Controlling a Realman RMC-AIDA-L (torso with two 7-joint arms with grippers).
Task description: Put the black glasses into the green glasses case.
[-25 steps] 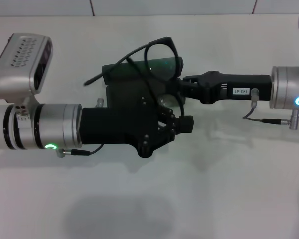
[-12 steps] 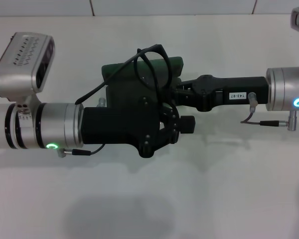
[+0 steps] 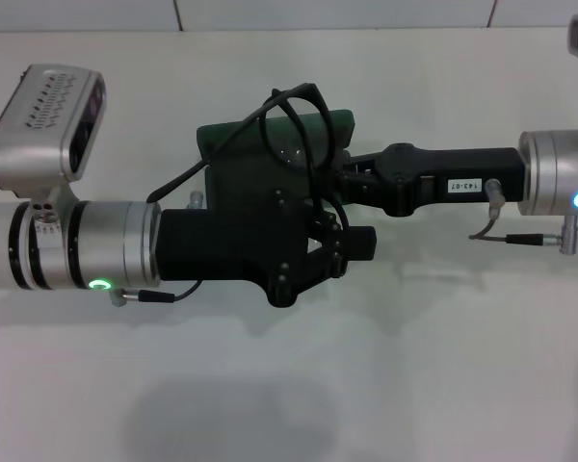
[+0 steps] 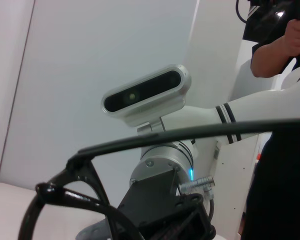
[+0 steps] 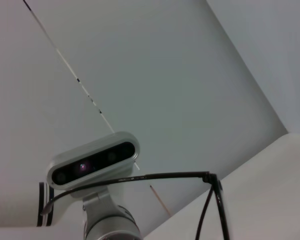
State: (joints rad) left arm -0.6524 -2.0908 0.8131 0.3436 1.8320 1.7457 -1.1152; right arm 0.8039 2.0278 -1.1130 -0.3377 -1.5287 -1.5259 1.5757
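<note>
Now the right pincer (image 3: 339,175) holds the glasses (image 3: 294,130) by the frame, above the green case (image 3: 233,144) on the tabletop (image 3: 414,346). The left pincer (image 3: 342,241), beside the case, is closed.

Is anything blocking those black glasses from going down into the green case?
Partly: the left gripper sits over the near half of the green glasses case. The black glasses, held up from the right side by the right gripper, hang above the case's far part, with nothing visible between there.
</note>
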